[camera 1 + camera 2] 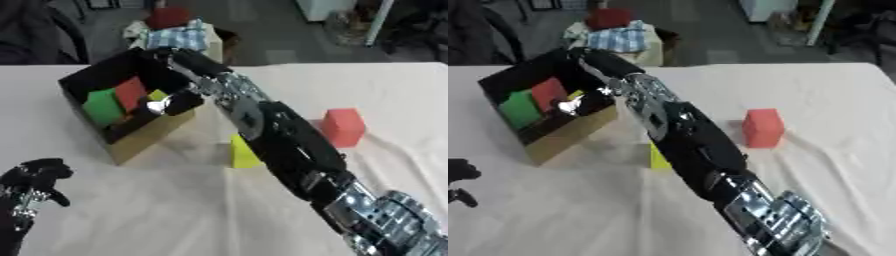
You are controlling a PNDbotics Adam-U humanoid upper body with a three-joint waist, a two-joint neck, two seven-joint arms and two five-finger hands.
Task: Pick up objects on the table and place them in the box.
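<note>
Left eye view shows the right hand reaching into the box, likely releasing, finger state unclear; the left hand rests curled, holding nothing.

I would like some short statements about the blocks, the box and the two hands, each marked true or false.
1. A green block lies inside the box. True.
2. The red block on the table is inside the box. False: it stands on the white cloth, right of the arm.
3. The right hand reaches into the box. True.
4. The left hand holds the yellow block. False: it is at the lower left, holding nothing.
</note>
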